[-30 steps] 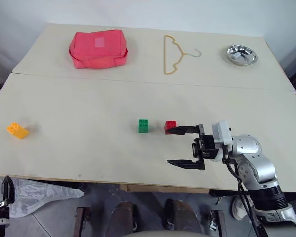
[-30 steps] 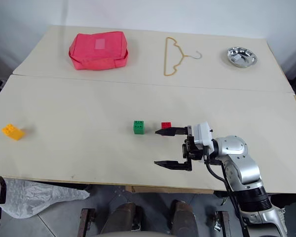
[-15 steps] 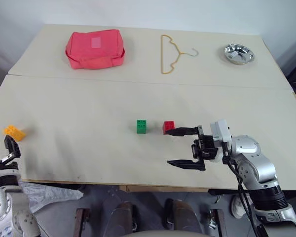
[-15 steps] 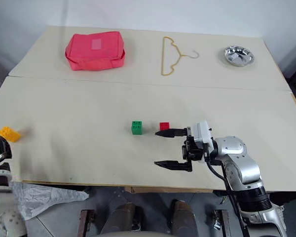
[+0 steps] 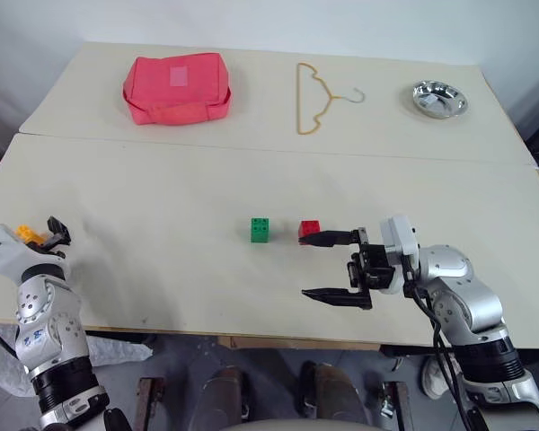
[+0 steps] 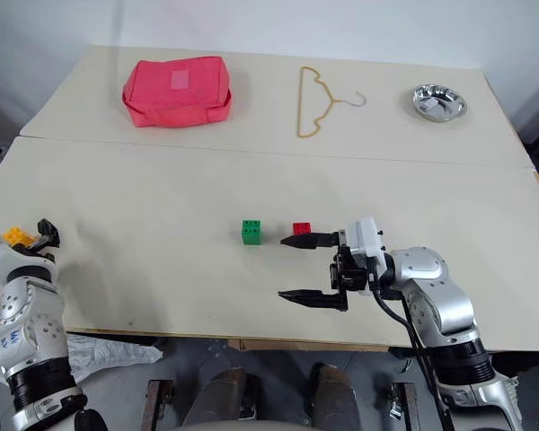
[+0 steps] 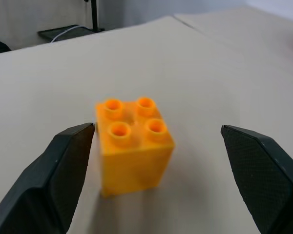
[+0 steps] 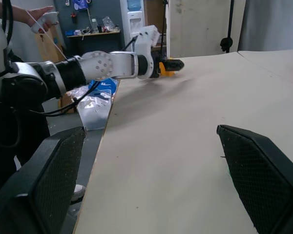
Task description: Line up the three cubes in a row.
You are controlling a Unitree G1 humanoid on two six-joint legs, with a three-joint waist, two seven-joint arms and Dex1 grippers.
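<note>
Task partly complete. The green cube [image 5: 260, 230] and red cube [image 5: 310, 230] sit close together, side by side, near the middle of the table [image 5: 162, 189]. The orange-yellow cube [image 7: 133, 146] stands upright, well apart at the table's left edge, not yet in line. The left gripper [image 7: 156, 170] is spread wide with this cube between its fingers, not visibly touching it. The right gripper [image 5: 328, 267] is wide apart and empty, just beside the red cube. Containers: the metal bowl [image 5: 439, 99] at the far right; contents cannot be made out.
</note>
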